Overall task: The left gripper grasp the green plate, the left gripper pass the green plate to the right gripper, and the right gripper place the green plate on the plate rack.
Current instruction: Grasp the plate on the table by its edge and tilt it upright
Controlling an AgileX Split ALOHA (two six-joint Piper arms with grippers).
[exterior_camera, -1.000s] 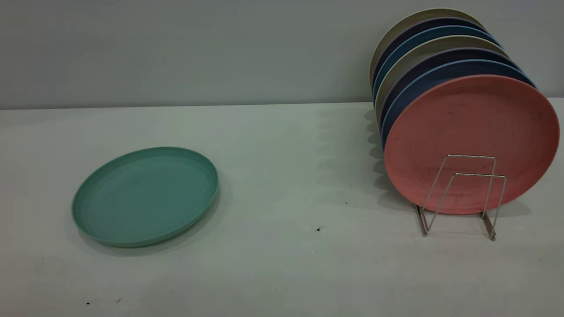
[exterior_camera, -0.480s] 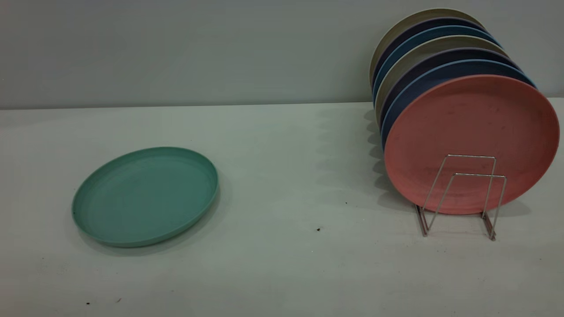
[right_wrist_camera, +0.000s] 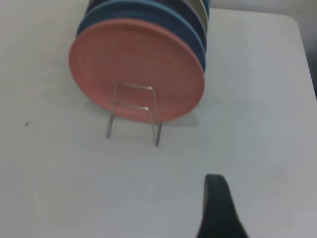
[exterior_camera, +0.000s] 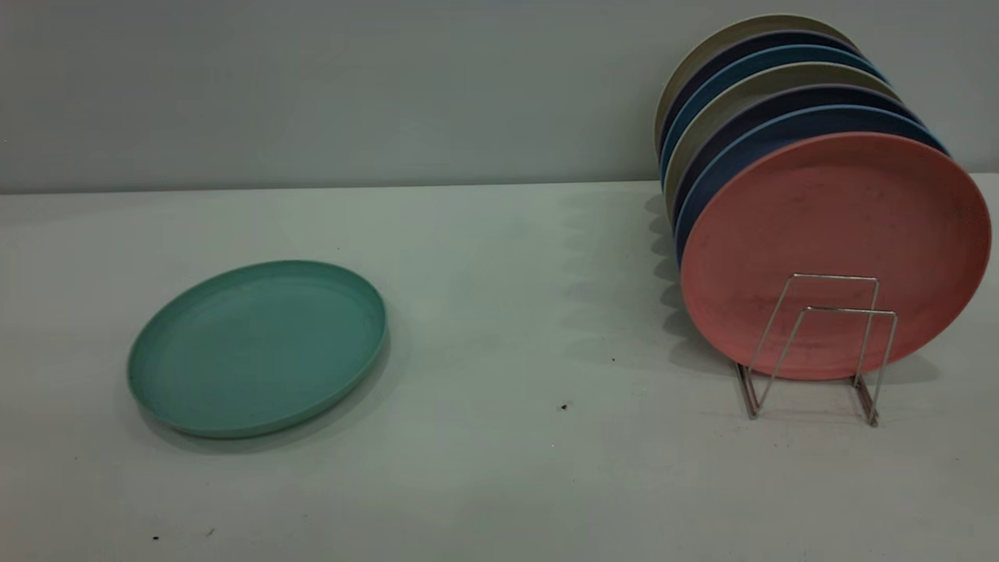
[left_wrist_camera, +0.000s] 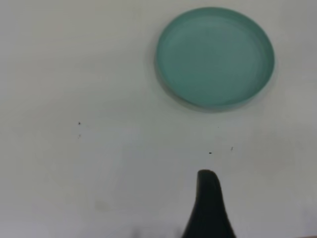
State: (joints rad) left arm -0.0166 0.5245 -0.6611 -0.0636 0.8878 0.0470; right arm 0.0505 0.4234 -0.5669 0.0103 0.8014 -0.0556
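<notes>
The green plate (exterior_camera: 257, 347) lies flat on the white table at the left; it also shows in the left wrist view (left_wrist_camera: 215, 56). The plate rack (exterior_camera: 815, 347) stands at the right, with its two front wire loops empty; it also shows in the right wrist view (right_wrist_camera: 133, 115). Neither arm shows in the exterior view. In the left wrist view the left gripper (left_wrist_camera: 208, 198) is a single black tip well short of the green plate. In the right wrist view the right gripper (right_wrist_camera: 218, 203) is a single black tip over bare table, short of the rack.
A salmon-pink plate (exterior_camera: 835, 250) stands upright at the front of the rack, with several blue, dark and beige plates (exterior_camera: 749, 86) stacked behind it. A grey wall runs behind the table. The table's right edge (right_wrist_camera: 302, 49) is close to the rack.
</notes>
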